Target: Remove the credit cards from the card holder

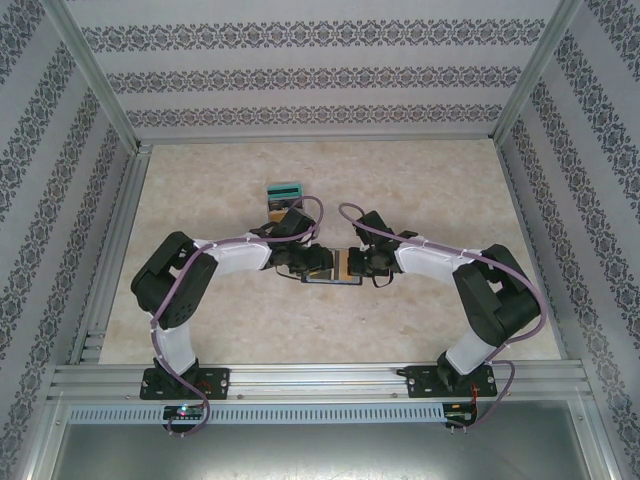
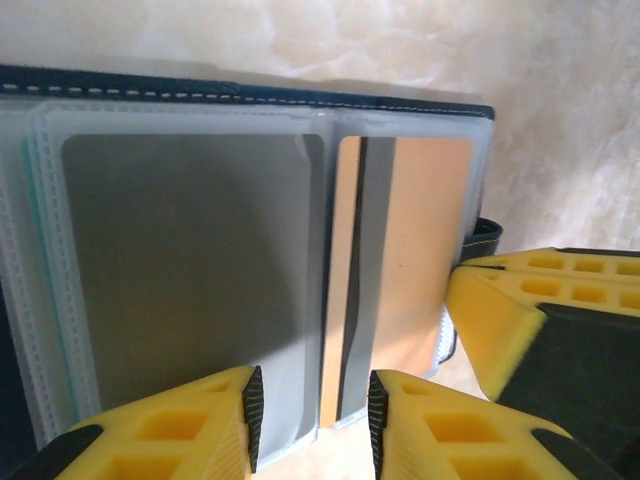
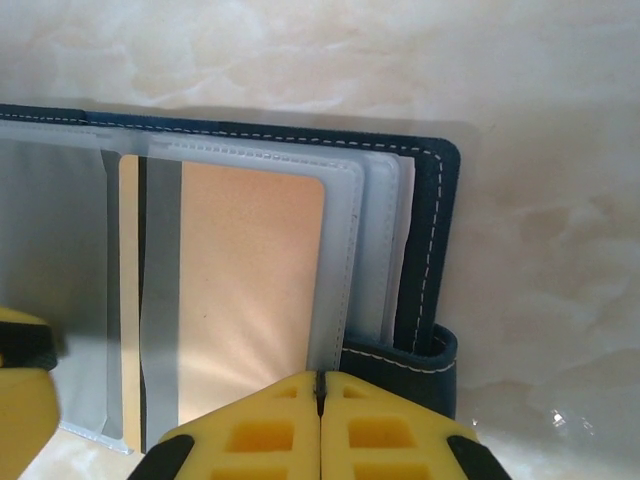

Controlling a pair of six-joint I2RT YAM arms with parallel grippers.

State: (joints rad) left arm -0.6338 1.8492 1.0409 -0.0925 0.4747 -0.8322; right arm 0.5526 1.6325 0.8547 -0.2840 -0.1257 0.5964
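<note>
Yellow left gripper (image 2: pixel 312 400) fingers stand narrowly apart at the near edge of the open card holder (image 2: pixel 250 90); its sleeves (image 2: pixel 50 250) hold a grey card (image 2: pixel 190 270) left, an orange card (image 2: pixel 425 250) right. Pressed shut, the right gripper (image 3: pixel 320 385) meets the orange card's sleeve, grip unclear. Overhead, the holder lies mid-table (image 1: pixel 200 190), teal-topped box (image 1: pixel 283 195) beyond.

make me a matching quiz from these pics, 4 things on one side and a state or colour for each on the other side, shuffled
Column 1
1. left fingers
2. right fingers
3. orange card
4. box

Column 2
a. teal on top
b. shut together
c. tucked in the holder
d. apart

Pairs: 1-d, 2-b, 3-c, 4-a
</note>
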